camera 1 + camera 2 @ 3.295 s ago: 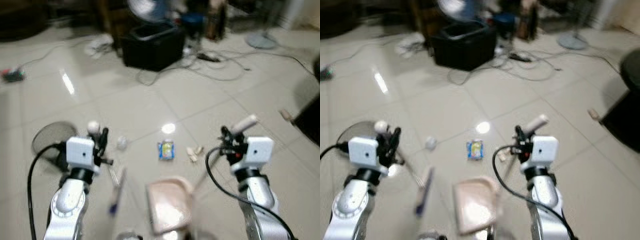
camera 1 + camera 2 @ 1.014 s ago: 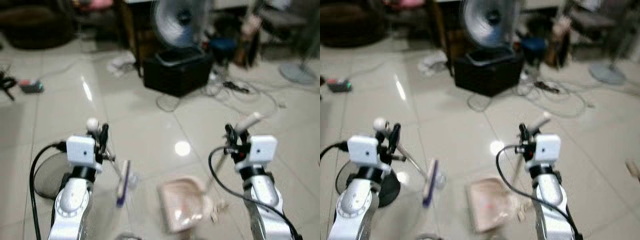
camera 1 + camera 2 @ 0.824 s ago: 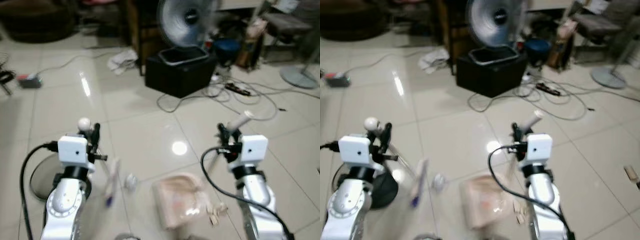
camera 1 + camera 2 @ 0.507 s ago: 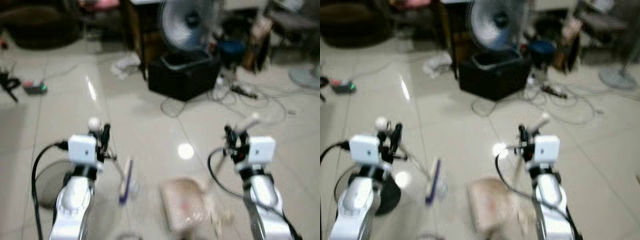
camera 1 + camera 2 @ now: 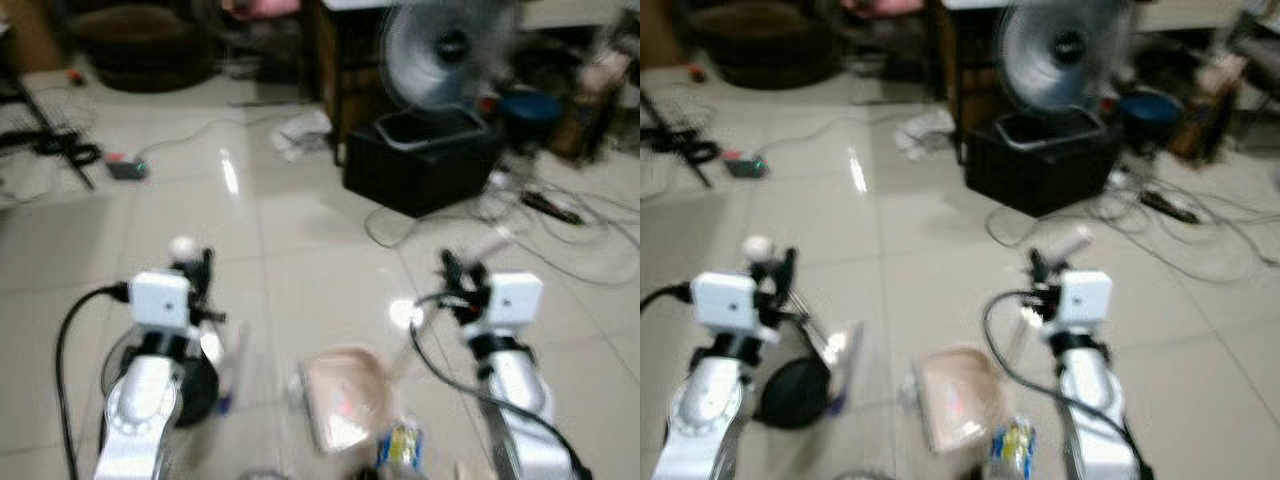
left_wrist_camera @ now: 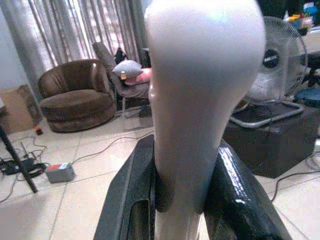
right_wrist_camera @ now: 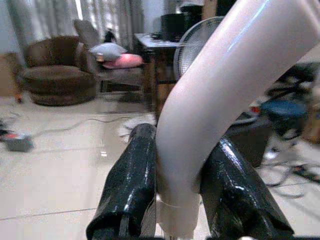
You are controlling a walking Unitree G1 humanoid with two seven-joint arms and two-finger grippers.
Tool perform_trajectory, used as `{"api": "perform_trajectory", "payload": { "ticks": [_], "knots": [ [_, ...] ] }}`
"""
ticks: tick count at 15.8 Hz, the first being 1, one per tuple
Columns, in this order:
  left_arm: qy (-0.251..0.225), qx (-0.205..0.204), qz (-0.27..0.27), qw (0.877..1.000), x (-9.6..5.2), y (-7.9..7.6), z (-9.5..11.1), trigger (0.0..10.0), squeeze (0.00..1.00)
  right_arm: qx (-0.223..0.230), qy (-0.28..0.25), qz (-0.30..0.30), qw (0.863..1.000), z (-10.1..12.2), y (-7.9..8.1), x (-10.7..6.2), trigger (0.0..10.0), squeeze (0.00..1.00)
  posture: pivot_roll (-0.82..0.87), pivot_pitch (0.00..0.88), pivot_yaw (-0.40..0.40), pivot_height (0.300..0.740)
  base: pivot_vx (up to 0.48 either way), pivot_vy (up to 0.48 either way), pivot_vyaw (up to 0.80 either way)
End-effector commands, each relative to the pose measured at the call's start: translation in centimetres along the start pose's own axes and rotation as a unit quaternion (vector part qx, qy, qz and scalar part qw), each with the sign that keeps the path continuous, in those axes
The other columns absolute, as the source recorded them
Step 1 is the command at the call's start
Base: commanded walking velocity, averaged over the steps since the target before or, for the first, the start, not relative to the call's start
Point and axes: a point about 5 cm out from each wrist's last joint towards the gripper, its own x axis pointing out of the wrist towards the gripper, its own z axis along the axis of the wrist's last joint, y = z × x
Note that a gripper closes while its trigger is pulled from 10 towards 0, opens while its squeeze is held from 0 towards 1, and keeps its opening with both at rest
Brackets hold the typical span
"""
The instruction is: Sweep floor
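I found no text, label, brand or number I could read in any of the views. The blue and yellow packet (image 5: 401,447) on the floor, just beside the right gripper's (image 5: 458,277) arm, carried some printing, but it was too blurred to make out. The badge at the hub of the fan (image 6: 271,58) ahead of the left gripper (image 6: 185,200) showed a short white word, too small to read for sure.

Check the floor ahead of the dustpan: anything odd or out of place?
Yes. A blue-and-yellow packet lies at the dustpan's near edge, not in it. Loose cables sprawl over the tiles by the black bin. The left hand grips the broom handle; the right hand grips the dustpan handle.
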Motion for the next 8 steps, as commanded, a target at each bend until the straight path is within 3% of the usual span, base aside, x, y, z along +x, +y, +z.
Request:
{"api": "perform_trajectory", "payload": {
  "ticks": [1, 4, 8],
  "knots": [
    [-0.005, 0.008, -0.006, 1.000, 0.3, 0.3, 0.3, 10.0, 0.00, -0.004, -0.029, -0.007, 1.000, 0.9, 0.2, 0.3, 10.0, 0.00, 0.04, 0.101, 0.024, 0.740, 0.000, 0.000, 0.00],
    [-0.005, 0.015, -0.014, 1.000, 0.8, 0.2, 0.2, 10.0, 0.00, -0.004, -0.033, -0.026, 0.999, 0.9, -0.2, 0.0, 10.0, 0.00, 0.03, 0.102, 0.040, 0.740, 0.000, 0.000, 0.00],
    [0.002, 0.023, -0.033, 0.999, 1.7, -0.4, -0.1, 10.0, 0.00, -0.031, -0.032, -0.080, 0.996, 1.1, -2.2, 1.1, 10.0, 0.00, 0.01, 0.119, 0.049, 0.740, 0.000, 0.000, 0.00]
  ]
}}
